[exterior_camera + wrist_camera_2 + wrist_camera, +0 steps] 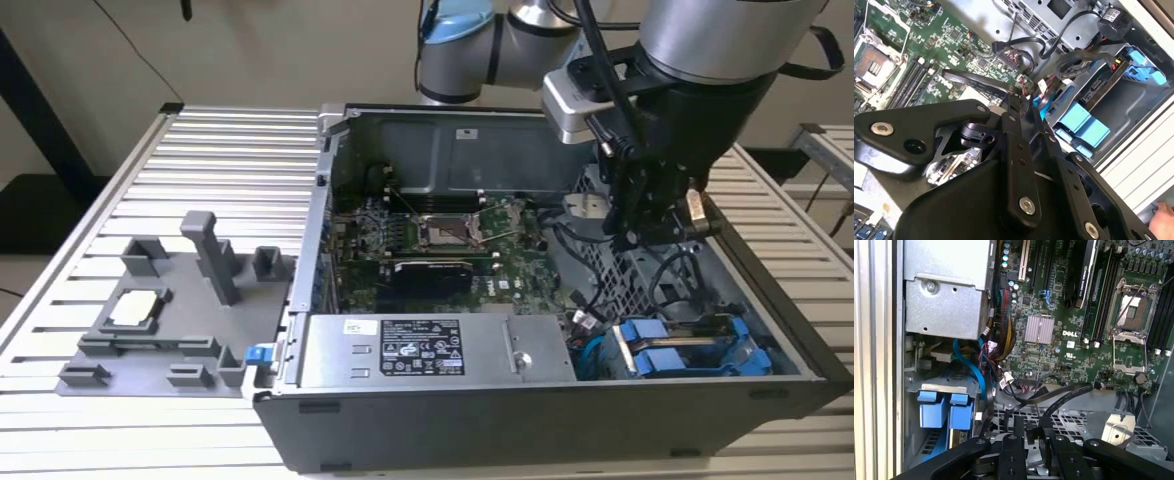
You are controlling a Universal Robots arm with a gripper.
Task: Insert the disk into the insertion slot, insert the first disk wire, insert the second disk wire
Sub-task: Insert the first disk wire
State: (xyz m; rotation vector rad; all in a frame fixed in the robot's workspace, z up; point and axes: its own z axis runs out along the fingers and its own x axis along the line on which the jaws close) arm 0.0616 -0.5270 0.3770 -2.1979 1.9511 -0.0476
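The disk (960, 412), a flat silver-grey metal drive clipped in a bright blue plastic carrier, looks seated in the insertion slot (1126, 107). That slot is the grey sheet-metal bay with blue rails at a corner of the open dark grey computer case (534, 430). The disk's blue end tabs face the interior, and its metal body is mostly hidden.

I judge the disk dense for its size, rigid, smooth-skinned and sensitive to knocks. The plastic carrier edges are the place to hold it, not the label face.

The black flat wires (1069, 392) run from the green motherboard (1054, 362) toward the black claw (1033, 432). They look limp along their length and firm only at the plug, which is where a grip would steer them. The claw hangs at about the height of the case's rim, near the bay. Whether it is apart or clamped on a wire I cannot tell.

Room is tight. The grey power-supply box (427, 350) flanks the bay, and a perforated grey metal cage (1079, 420) lies close by the claw. The case stands on a ribbed aluminium tabletop (227, 150), with a grey plastic fixture (187, 330) at the exterior view's left.
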